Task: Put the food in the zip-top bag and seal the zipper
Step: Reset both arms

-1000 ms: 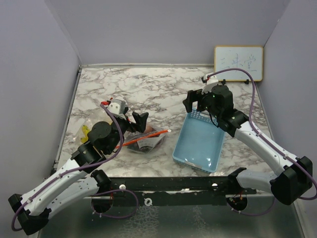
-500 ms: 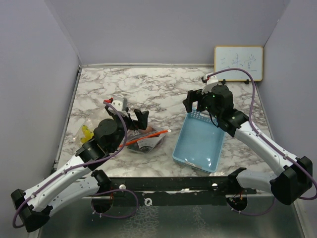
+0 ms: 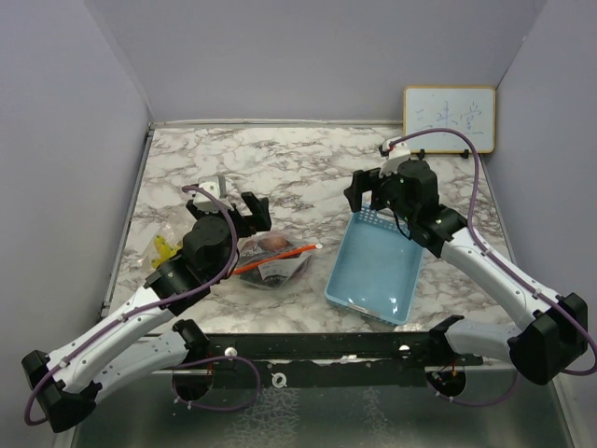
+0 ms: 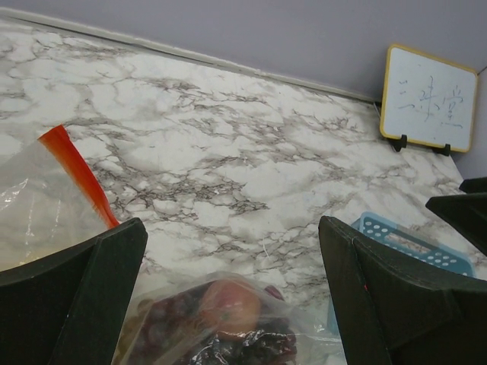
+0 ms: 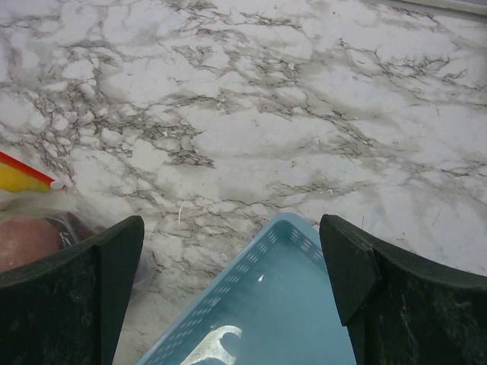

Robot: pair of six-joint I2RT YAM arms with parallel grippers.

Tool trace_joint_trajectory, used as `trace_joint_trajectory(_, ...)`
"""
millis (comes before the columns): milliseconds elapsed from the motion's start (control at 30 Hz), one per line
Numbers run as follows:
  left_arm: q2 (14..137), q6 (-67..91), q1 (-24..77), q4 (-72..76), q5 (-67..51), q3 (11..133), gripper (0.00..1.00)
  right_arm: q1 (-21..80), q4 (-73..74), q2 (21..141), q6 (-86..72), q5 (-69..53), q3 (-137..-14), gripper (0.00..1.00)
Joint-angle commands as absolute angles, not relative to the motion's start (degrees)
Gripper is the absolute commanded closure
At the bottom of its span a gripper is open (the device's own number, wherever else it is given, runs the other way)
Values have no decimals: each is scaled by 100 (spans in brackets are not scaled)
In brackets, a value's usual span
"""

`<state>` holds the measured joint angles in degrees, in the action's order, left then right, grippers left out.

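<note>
One zip-top bag (image 3: pixel 275 266) lies lower left of centre, and inside it there's one red round fruit (image 4: pixel 228 304) and one cluster of dark grapes (image 4: pixel 243 346). Whatever else it holds is too jumbled to count. At the left edge sits one yellow bunch of bananas (image 3: pixel 164 248), right of centre one light blue basket (image 3: pixel 378 266), upper right one whiteboard (image 3: pixel 449 119), and along the bottom two arms, the left arm (image 3: pixel 121 327) and the right arm (image 3: pixel 494 271).

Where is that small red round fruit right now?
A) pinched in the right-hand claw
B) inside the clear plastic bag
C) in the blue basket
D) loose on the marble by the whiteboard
B: in the left wrist view the red round fruit shows through the clear bag, next to the dark grapes, while the blue basket holds no food.
</note>
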<state>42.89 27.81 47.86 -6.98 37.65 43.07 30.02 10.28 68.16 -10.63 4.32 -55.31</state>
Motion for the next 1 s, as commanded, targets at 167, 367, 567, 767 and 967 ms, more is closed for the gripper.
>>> trace_joint_trajectory(167, 4434, 3185, 4781, -1038, 4361, 4664, 1, 2997, 1001, 6839, -1088, 534, -5546, 1)
trace_joint_trajectory(367, 4373, 3088, 4780, -974, 4359, 4605, 1, 2997, 1035, 6860, -1114, 562, -5571, 1)
trace_joint_trajectory(567, 4267, 3033, 4781, -876, 4351, 4520, 1, 2997, 916, 6805, -1267, 678, -5544, 1)
trace_joint_trajectory(767, 4282, 3024, 4781, -895, 4345, 4521, 1, 2996, 930, 6841, -1305, 779, -5530, 0)
trace_joint_trajectory(967, 4285, 3011, 4779, -881, 4338, 4511, 1, 2997, 949, 6789, -1325, 902, -5553, 1)
